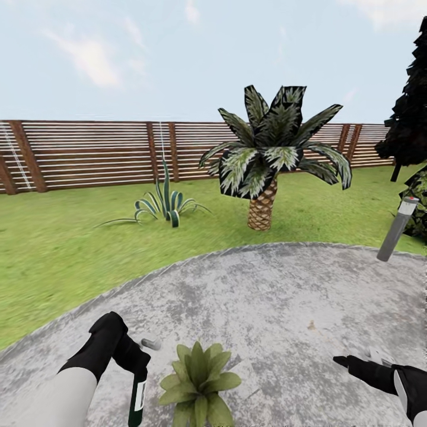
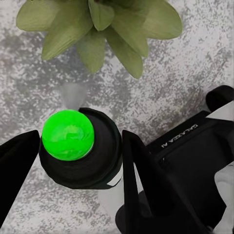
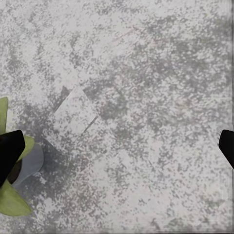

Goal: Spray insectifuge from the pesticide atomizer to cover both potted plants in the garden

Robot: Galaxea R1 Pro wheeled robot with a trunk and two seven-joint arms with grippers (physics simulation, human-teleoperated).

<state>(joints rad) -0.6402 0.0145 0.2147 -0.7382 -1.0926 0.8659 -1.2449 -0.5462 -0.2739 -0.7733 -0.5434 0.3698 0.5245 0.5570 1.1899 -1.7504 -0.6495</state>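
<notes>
Left gripper point(image 1: 135, 363) clamps the pesticide atomizer point(image 1: 138, 398) just beside the potted plant point(image 1: 198, 379) on the stone patio point(image 1: 284, 296). Right gripper point(image 1: 356, 360) hangs spread, empty. Spraying step appears current; next, direct the nozzle onto the leaves.
</notes>
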